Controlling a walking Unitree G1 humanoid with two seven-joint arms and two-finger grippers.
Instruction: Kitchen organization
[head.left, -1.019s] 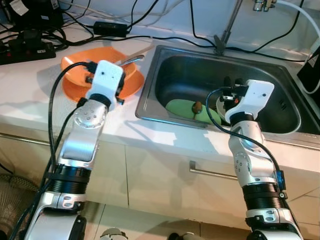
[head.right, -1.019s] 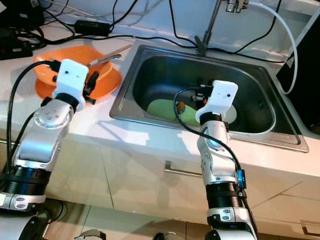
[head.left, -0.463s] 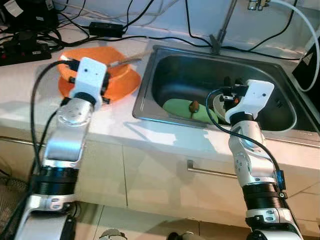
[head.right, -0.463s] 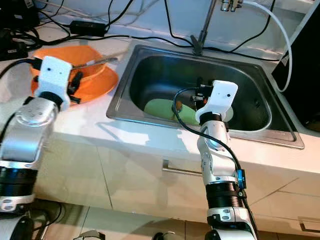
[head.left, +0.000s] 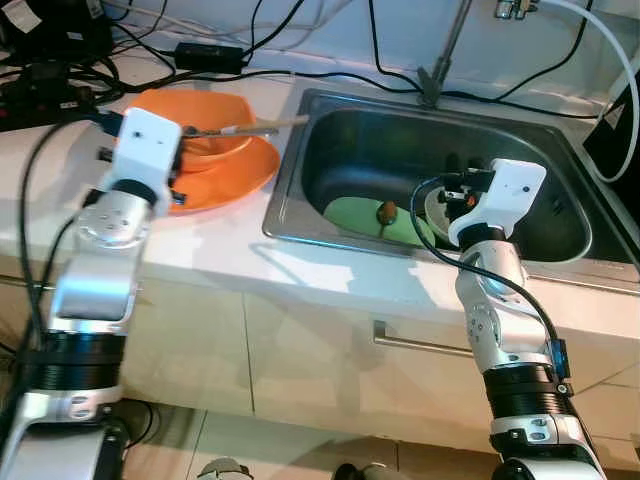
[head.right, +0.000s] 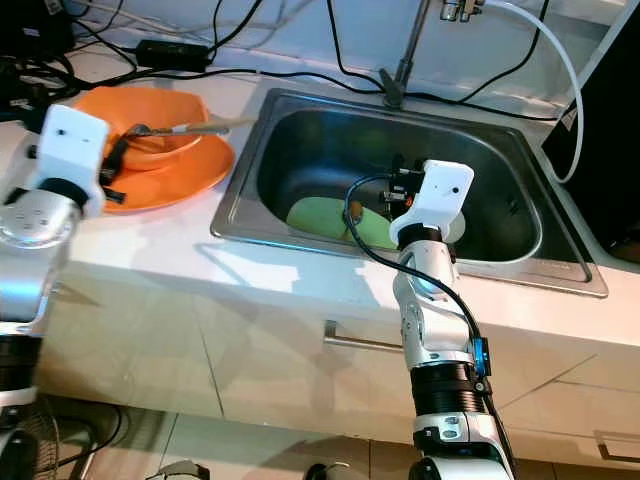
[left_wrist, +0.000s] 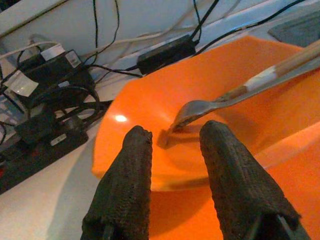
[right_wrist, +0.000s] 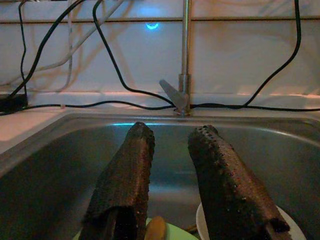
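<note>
Running along the near edge, pale cabinet fronts (head.left: 330, 350) w/ a metal pull handle (head.left: 415, 343) sit under the white table (head.left: 230, 250). Both silver arms rise from below: left arm bent up to the table's left part, right arm upright at the sink's front rim.

On the table, left of the steel sink (head.left: 300, 170), an orange plate (head.left: 235, 175) carries an orange bowl (head.left: 215, 145); a spoon (head.left: 235, 128) lies across the bowl, head inside it, pale handle sticking out toward the sink. Left gripper (left_wrist: 172, 150) hovers just at the bowl's near rim, jaws spread, nothing between them; spoon head sits just beyond the fingertips (left_wrist: 137, 145) in the wrist view.

Inside the sink: a green plate (head.left: 360, 215) w/ a small brown item (head.left: 386, 211) on it, too small to identify, and a white dish (right_wrist: 292, 230) beside it. Right gripper (right_wrist: 170, 135) is held over the sink interior above these, jaws parted, empty.

Farther back, a thin faucet pipe (head.left: 455, 45) stands at the sink's rear edge. Black cables (head.left: 330, 75), a black adapter (head.left: 208, 55) and a power strip (head.left: 50, 95) lie along the rear of the table against the white wall (right_wrist: 240, 55). A white hose (head.left: 600, 30) curves at far right.
</note>
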